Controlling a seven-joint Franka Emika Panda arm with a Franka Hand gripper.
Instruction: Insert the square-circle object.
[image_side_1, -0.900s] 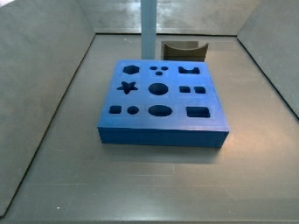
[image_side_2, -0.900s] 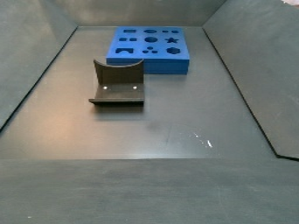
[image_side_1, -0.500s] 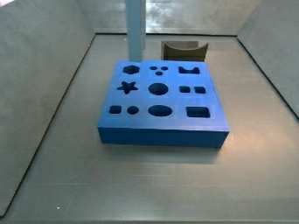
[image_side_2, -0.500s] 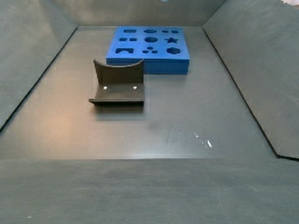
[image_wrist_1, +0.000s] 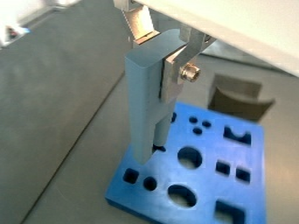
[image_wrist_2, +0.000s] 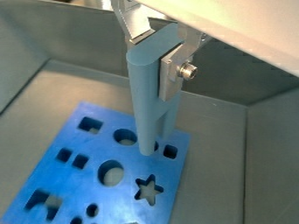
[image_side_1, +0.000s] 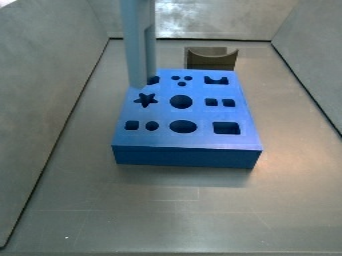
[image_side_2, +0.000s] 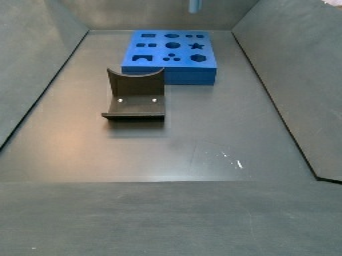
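Gripper (image_wrist_1: 165, 50) pinches the top of the square-circle object (image_wrist_1: 149, 105), held upright above the block (image_side_1: 185, 118), lower end at the block's edge, away from the fixture (image_side_2: 135, 96).

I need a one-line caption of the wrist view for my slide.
Wrist view: the tool holds the tall pale-blue peg upright, its lower end at the edge of the blue block with shaped holes.
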